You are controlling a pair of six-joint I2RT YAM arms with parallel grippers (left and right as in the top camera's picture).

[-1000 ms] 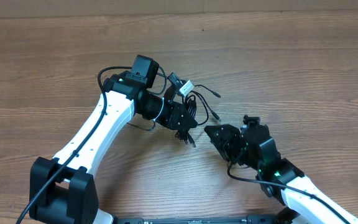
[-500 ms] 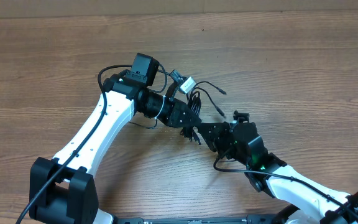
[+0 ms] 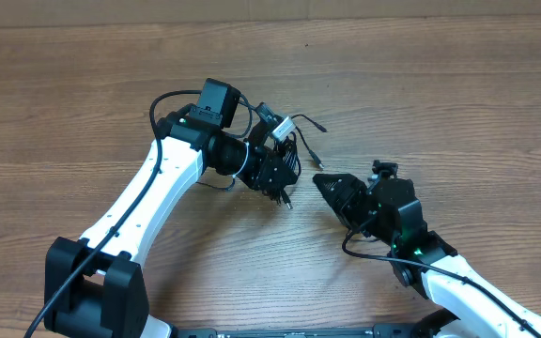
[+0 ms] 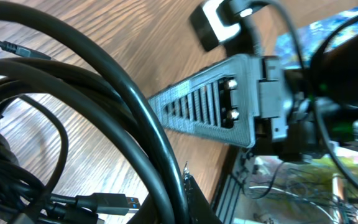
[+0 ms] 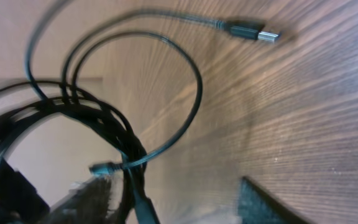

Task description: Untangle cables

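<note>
- The cables (image 3: 291,158) are bunched in a messy coil near the middle of the tabletop (image 3: 458,103). A couple of loose strands trail off to the right.
- One of those strands ends in a silvery plug (image 5: 258,33) sticking out in the air above the wood.
- The left tool (image 3: 283,191) is clamped tight on the coil, so the whole bundle sits right at its tip.
- The right tool (image 3: 325,182) is just beside the bundle on its right, pointing at it, fingers apart with nothing in them.

White-shelled arms (image 3: 148,202) with black joints and wiring, ribbed dark fingers (image 4: 197,109), possibly small green lights
</note>
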